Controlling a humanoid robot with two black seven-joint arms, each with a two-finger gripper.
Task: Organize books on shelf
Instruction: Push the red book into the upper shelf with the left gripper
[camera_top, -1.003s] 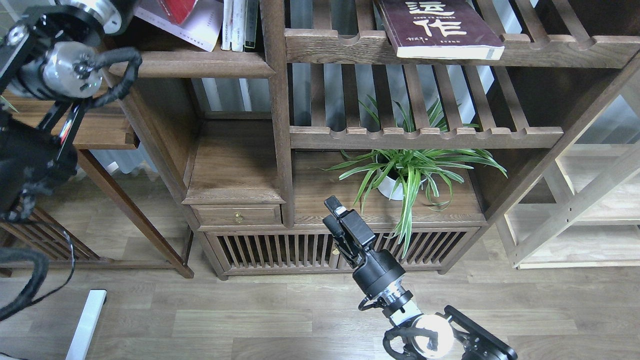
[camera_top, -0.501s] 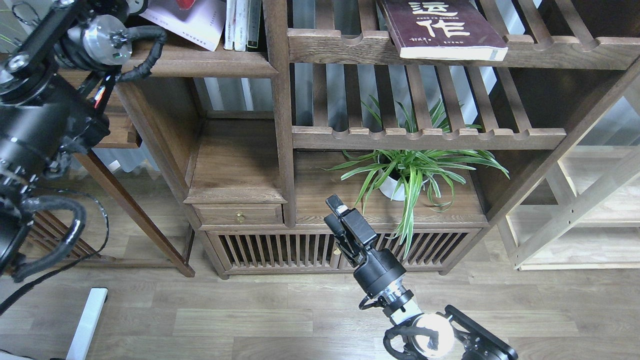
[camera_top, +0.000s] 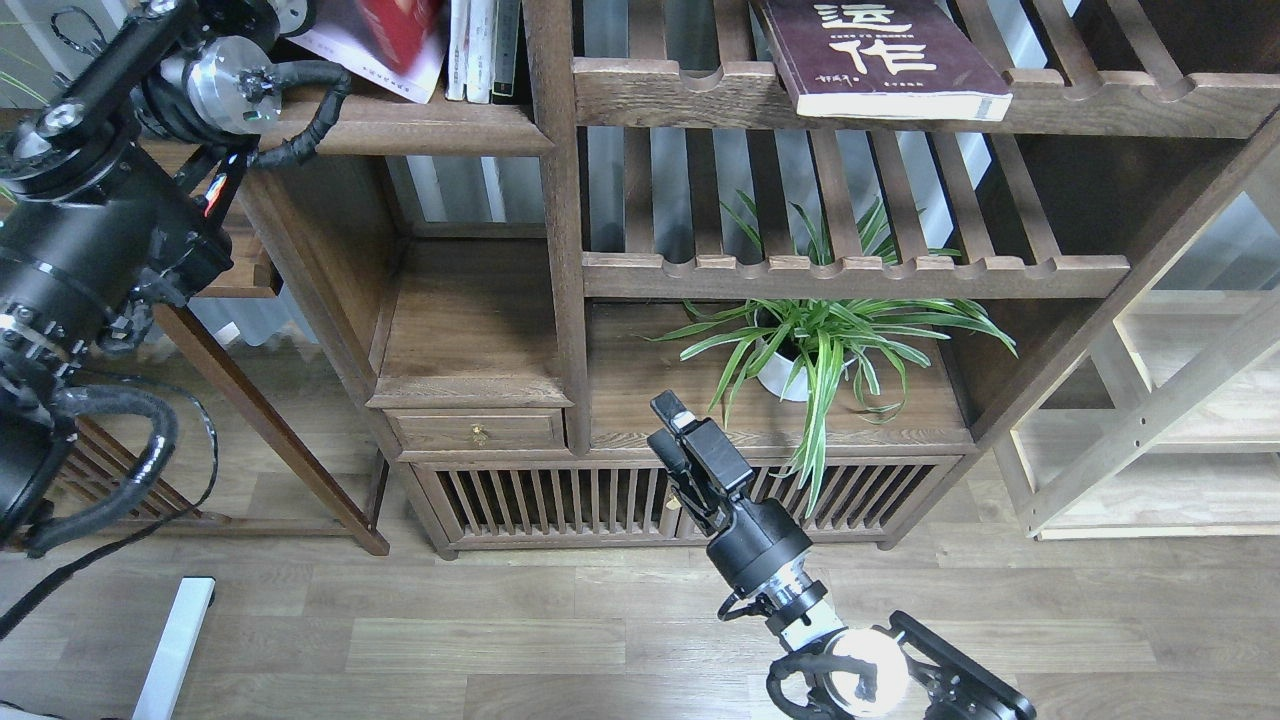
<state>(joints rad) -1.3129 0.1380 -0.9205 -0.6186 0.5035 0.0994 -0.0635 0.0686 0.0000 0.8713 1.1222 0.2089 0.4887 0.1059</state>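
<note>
The maroon book with big cream characters lies flat on the upper slatted rack at the top right, and its edge overhangs the front rail. A white-lilac book lies tilted on the dark solid shelf at the top left. A red cover shows on it, cut by the top edge. My left arm reaches up to that shelf. The left gripper's base is at the frame's top edge beside the book, and its fingers are cut off. My right gripper hangs empty before the low cabinet, seen edge-on.
Thin pale upright books stand right of the tilted book against a post. A potted spider plant sits on the cabinet top behind my right gripper. A lower slatted rack is above it. A light wooden frame stands at right.
My left arm has swung up and to the right towards the solid shelf. The tilted book there has shifted, and more red cover shows. The right arm and the maroon book have not moved.
</note>
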